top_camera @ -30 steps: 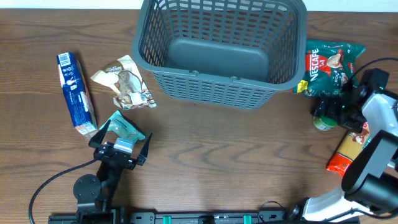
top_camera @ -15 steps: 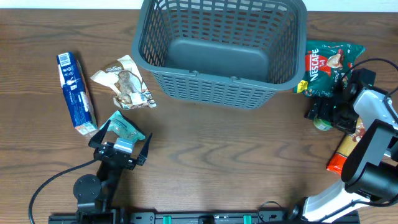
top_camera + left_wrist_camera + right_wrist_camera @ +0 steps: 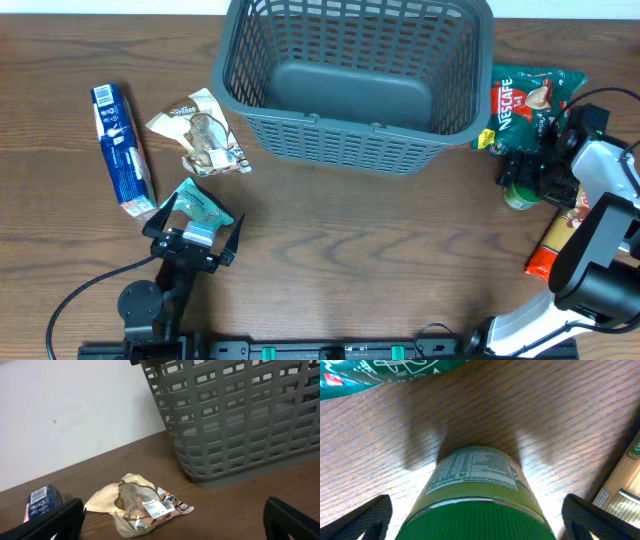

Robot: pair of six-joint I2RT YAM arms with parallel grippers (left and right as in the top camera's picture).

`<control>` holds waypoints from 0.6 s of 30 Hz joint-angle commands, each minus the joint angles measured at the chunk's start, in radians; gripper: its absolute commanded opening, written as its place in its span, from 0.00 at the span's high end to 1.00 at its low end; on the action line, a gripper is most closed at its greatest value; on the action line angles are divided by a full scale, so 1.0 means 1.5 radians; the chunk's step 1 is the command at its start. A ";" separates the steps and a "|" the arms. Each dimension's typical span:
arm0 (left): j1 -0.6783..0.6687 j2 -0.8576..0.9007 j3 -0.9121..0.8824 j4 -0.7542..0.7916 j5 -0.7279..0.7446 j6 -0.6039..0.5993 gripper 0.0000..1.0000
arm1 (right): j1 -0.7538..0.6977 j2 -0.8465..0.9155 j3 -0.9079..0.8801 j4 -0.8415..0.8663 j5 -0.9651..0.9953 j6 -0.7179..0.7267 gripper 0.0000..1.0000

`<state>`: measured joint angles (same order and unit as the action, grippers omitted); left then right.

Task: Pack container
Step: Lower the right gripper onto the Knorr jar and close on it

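Plainly the packing has not begun: in the overhead view the container (image 3: 340, 143), a large dark grey slotted basket at the upper centre of the frame, shows a bare bottom with nothing in it. Every item lies outside it on the wooden table (image 3: 350, 260). To the left are a blue packet (image 3: 122, 150), a beige snack packet (image 3: 200, 133) and, lower down, a small teal packet (image 3: 202, 207). At the right edge are a green Nescafe bag (image 3: 530, 105), a green-lidded jar (image 3: 518, 195) and an orange box (image 3: 555, 245). The left gripper (image 3: 197, 224) sits at the lower left with its jaws spread wide on either side of the teal packet; whether it touches the packet I cannot tell. The right gripper (image 3: 535, 175) hangs over the jar just below the Nescafe bag. In the left wrist view both dark fingers (image 3: 55, 522) stand far apart in the lower corners holding nothing, the beige packet lies at the lower centre, the blue packet peeks in at the lower left, and the basket's lattice wall fills the upper right; the teal packet is out of sight here. In the right wrist view the jar fills the lower centre, lid toward the camera, with the two fingertips (image 3: 360, 520) in the lower corners standing clear of its sides, so the jaws are apart and straddle the jar without clamping it. My judgement is that the whole task is left: all six items need lifting into the basket, and the jar looks like the first candidate.
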<state>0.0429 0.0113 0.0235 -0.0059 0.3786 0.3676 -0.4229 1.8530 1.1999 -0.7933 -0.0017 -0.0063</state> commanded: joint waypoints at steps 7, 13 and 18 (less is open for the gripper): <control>-0.002 -0.001 -0.012 -0.023 0.012 0.006 0.01 | 0.003 0.004 0.015 -0.005 0.019 0.013 0.11; -0.002 -0.001 -0.012 -0.023 0.012 0.006 0.01 | 0.002 0.004 0.015 -0.007 0.019 0.016 0.07; -0.002 -0.001 -0.012 -0.023 0.012 0.006 0.01 | 0.002 0.004 0.015 -0.005 0.019 0.019 0.07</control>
<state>0.0429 0.0113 0.0231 -0.0059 0.3786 0.3676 -0.4232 1.8530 1.2015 -0.8001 0.0181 0.0002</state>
